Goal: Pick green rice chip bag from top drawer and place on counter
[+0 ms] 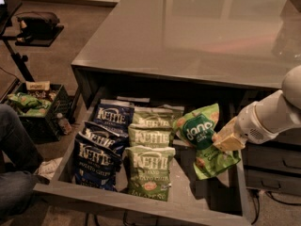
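Note:
The green rice chip bag lies at the right side of the open top drawer, tilted up with its dark-green round patch facing me. My gripper comes in from the right on a white arm and is shut on the bag's right edge, partly covering it. The lower part of the bag hangs down toward the drawer floor. The glossy grey-brown counter spreads out behind and above the drawer.
Blue Kettle bags and olive-green Kettle bags fill the drawer's left and middle. Narrower closed drawers sit at the right below my arm. A crate of snacks and a person's leg are on the left.

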